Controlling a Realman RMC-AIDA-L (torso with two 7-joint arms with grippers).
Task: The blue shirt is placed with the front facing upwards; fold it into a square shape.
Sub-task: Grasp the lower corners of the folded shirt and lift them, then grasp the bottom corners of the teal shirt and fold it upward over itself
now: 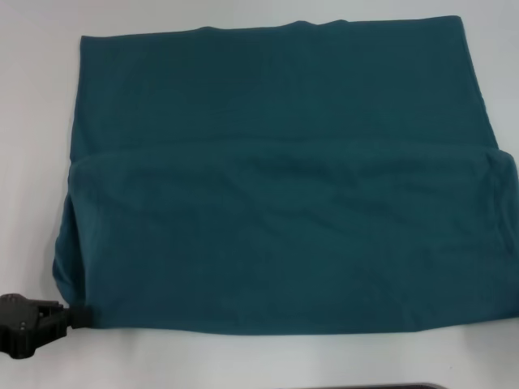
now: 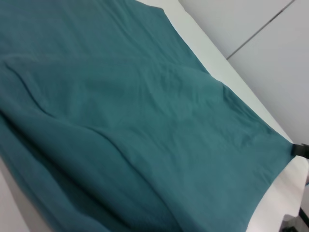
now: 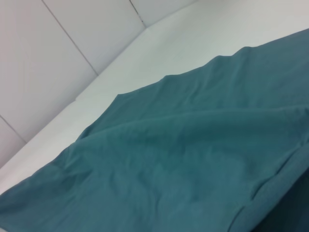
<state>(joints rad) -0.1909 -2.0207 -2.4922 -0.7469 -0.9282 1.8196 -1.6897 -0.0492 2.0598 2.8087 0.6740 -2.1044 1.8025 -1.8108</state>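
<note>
The blue shirt point(image 1: 276, 211) lies folded into a wide rectangle on the white table point(image 1: 243, 361). Its nearer half is held up by its near edge, with puffy rolled edges at both sides. No lettering or collar shows. My left gripper point(image 1: 75, 314) sits at the shirt's near left corner, its narrow tip shut on the cloth. In the left wrist view the shirt point(image 2: 120, 121) is drawn to a point at the near right corner, where a black part of my right gripper point(image 2: 298, 150) holds it. The right gripper is outside the head view. The right wrist view shows only the shirt point(image 3: 193, 159), the table and the tiles beyond it.
Bare white table point(image 1: 32, 121) runs along the left side, the far edge and the near strip. A dark edge point(image 1: 389, 386) shows at the bottom of the head view. Beyond the table edge lies a tiled grey floor point(image 3: 58, 63).
</note>
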